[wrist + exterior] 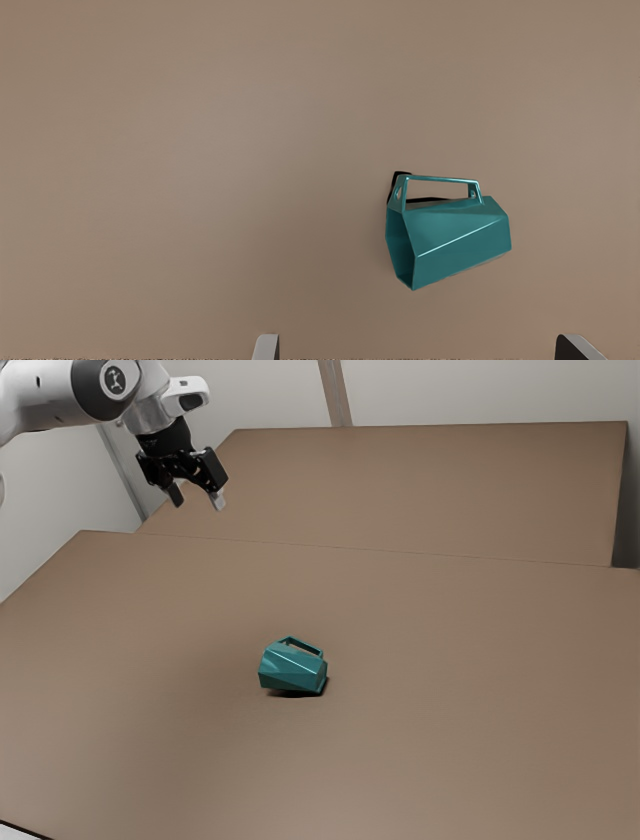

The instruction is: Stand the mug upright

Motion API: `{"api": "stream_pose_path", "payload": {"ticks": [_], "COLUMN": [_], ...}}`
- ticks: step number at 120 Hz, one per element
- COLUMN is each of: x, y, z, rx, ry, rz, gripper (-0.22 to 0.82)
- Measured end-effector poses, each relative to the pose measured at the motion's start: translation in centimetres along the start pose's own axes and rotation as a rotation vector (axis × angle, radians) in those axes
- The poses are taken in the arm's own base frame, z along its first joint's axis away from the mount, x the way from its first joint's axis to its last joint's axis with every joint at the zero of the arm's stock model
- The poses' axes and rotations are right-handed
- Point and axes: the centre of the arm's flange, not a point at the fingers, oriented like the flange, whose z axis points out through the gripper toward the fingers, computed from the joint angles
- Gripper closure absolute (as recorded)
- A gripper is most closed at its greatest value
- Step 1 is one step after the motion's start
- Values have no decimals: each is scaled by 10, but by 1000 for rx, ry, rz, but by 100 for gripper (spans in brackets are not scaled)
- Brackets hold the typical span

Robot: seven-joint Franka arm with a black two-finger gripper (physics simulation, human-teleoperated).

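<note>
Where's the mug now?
The teal mug lies on its side on the brown table, lower than the open gripper and farther toward the exterior view's right.

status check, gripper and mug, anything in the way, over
Gripper open, raised above the tabletop. Teal faceted mug lying on its side, not gripped. No obstacle seen between them.
</note>
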Motion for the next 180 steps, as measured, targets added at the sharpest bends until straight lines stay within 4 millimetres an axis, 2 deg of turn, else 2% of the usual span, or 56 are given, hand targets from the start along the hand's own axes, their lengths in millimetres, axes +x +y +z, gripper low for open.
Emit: {"api": "stream_pose_path", "payload": {"ticks": [37,49,66,85,94,108,121,135,160,180], "x": [-2,-4,-11,-30,-40,-45,-47,-60,-60,-56], "y": [0,1,2,-35,-43,-42,-33,-27,-41,-43], "z": [-1,6,48,102,126,158,192,221,262,300], "rx": [-5,-19,-155,-360,-422,-468,-495,-513,-558,-628], "ry": [-7,-21,-92,-146,-144,-117,-105,-84,-19,8], "rz": [-18,-23,-66,-185,-223,-238,-232,-231,-252,-269], "gripper": [0,0,0,0,0,0,0,0,0,0]}}
